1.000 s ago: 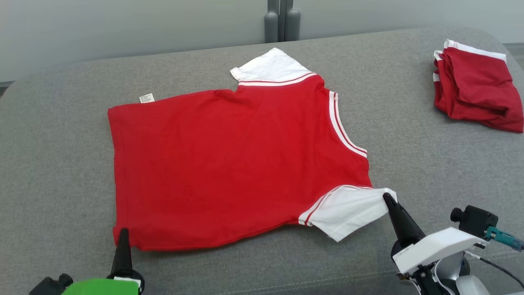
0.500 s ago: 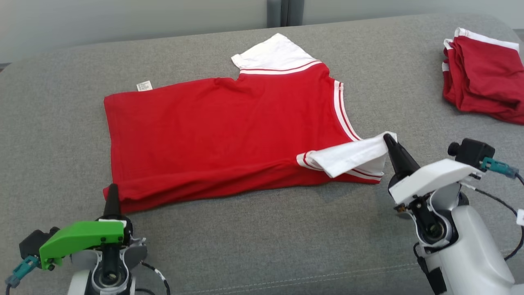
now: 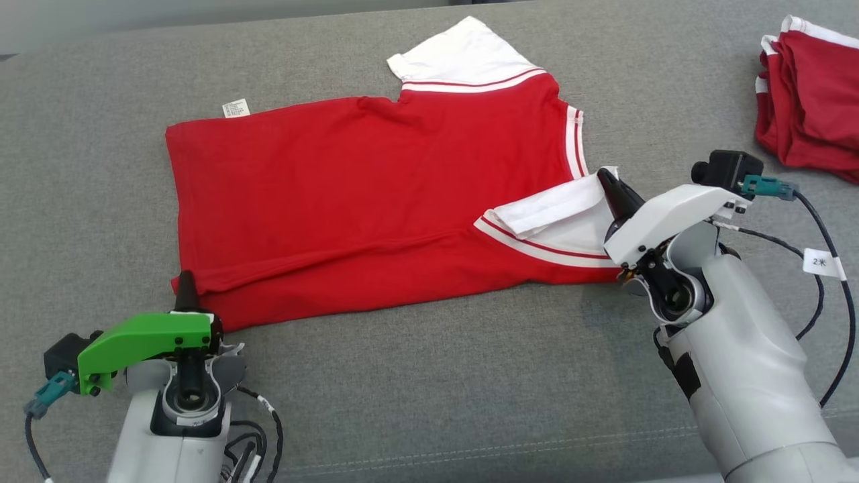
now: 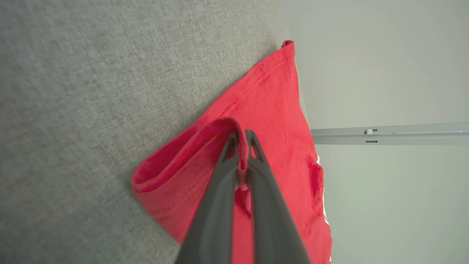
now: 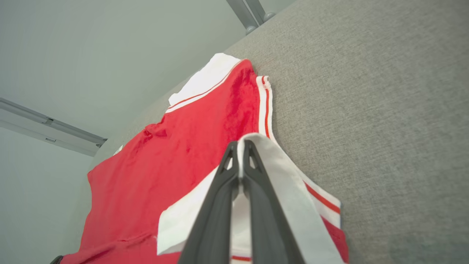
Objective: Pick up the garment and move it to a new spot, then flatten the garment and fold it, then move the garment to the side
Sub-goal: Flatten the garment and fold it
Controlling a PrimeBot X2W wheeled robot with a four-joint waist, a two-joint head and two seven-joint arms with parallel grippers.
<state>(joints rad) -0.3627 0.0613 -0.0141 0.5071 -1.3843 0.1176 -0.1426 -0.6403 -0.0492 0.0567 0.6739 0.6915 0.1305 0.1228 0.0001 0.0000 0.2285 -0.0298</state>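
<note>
As both arms carry near edge up and back, fold under way.
- Left gripper point(image 3: 184, 282): fingers clamped on red hem corner point(image 4: 205, 146).
- Right gripper point(image 3: 606, 178): fingers clamped on white sleeve point(image 3: 550, 208).
- Shirt point(image 3: 376, 181): mid-cushion point(image 3: 429, 389), near strip doubling over.
- Against earlier frame: sleeve and hem then already held, less far back.
- Judgement: first fold part done.

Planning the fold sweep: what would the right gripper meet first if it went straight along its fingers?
Probably the garment's red body by the striped neckline, just past the white sleeve the right gripper pinches; height unclear.
</note>
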